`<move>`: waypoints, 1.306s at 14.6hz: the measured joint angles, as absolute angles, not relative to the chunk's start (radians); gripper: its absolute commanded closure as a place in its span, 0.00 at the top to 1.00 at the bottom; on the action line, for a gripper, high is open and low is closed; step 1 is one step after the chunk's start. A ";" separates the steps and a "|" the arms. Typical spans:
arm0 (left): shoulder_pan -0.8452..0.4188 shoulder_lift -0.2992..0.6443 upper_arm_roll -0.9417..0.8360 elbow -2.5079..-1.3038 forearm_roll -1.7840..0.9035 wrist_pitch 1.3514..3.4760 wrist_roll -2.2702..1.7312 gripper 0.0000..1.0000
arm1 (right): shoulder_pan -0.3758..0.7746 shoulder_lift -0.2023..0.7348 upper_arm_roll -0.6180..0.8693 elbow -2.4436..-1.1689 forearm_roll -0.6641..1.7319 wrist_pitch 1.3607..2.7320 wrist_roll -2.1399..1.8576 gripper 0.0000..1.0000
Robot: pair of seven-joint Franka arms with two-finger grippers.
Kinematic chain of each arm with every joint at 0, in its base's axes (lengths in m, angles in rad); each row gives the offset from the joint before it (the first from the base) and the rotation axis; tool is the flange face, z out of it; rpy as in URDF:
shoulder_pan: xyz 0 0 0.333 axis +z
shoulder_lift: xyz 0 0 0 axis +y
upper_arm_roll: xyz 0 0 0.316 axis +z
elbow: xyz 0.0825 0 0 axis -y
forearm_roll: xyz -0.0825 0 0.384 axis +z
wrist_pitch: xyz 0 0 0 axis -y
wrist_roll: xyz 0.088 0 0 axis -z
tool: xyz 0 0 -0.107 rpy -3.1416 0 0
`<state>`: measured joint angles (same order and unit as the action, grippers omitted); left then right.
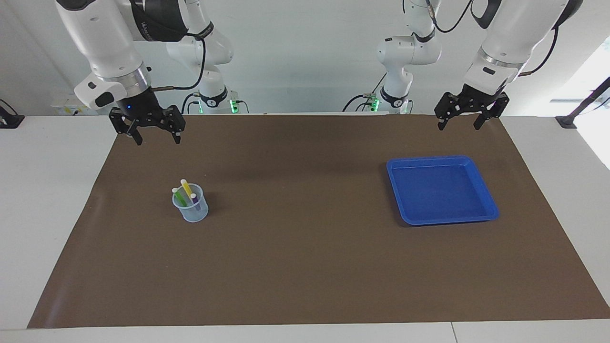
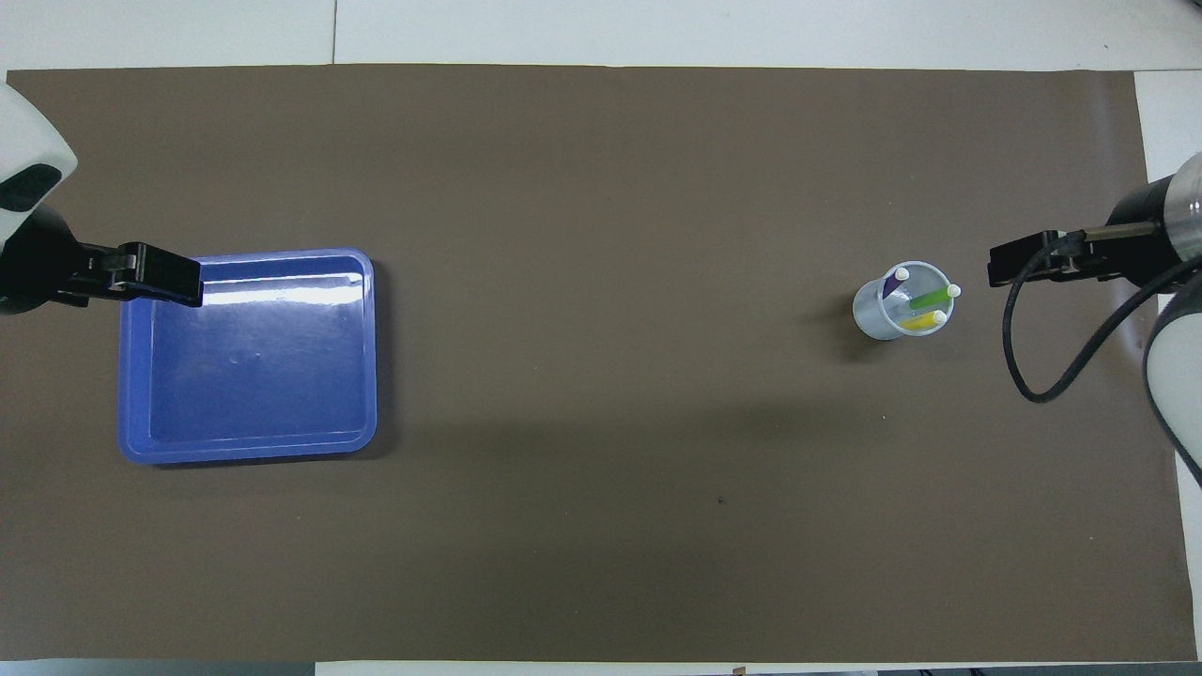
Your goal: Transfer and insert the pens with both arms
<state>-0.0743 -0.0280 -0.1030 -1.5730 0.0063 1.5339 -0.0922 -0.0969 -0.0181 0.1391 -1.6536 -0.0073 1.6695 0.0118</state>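
At lower left of centre in the facing view, a clear cup (image 1: 190,208) stands upright on the brown mat (image 1: 305,267); all three pens are in it, leaning against its rim with pale ends up; the yellow pen (image 1: 186,186) rises highest, the green pen (image 1: 179,196) leans beside it, the purple pen (image 1: 195,200) sits lowest; seen from overhead at right of centre, the same cup (image 2: 887,314) shows purple pen (image 2: 893,283), green pen (image 2: 932,299) and yellow pen (image 2: 920,324) fanned apart inside it.

Right gripper (image 1: 156,138), upper left of the facing view: raised in the air over the mat's edge nearest the robots, above and well apart from the cup; fingers spread wide, nothing between them; in the overhead view it enters at the right edge (image 2: 1019,263), beside the cup without touching it.

Left gripper (image 1: 460,125), upper right of the facing view: raised over the same mat edge, fingers spread wide, nothing held; from overhead it appears at the left edge (image 2: 164,282), overlapping a corner of the tray.

Blue tray (image 1: 491,209), right of centre in the facing view: flat on the mat, nothing in it; well apart from the cup, toward the left arm's end of the table; overhead it lies at left (image 2: 131,441).

White table (image 1: 47,190) shows around the mat.
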 measured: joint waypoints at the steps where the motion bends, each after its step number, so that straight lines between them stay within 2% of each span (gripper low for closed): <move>1: -0.074 -0.028 -0.103 -1.573 0.006 1.528 -0.092 1.00 | -0.096 -0.018 0.140 -1.649 -0.007 1.670 0.012 1.00; 10: -0.074 -0.031 -0.103 -1.573 0.006 1.516 -0.094 1.00 | -0.080 -0.018 0.142 -1.644 -0.007 1.663 0.012 1.00; 16: -0.073 -0.031 -0.101 -1.574 0.006 1.516 -0.095 1.00 | 0.001 -0.019 0.016 -1.644 -0.007 1.607 0.017 1.00; 19: -0.073 -0.032 -0.101 -1.574 0.006 1.516 -0.096 1.00 | 0.013 -0.019 0.000 -1.644 -0.007 1.605 0.017 1.00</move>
<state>-0.0732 -0.0316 -0.1008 -1.5744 0.0061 1.5160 -0.0956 0.0132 -0.0191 0.0004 -1.6442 -0.0073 1.6050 0.0170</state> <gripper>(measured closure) 0.000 0.000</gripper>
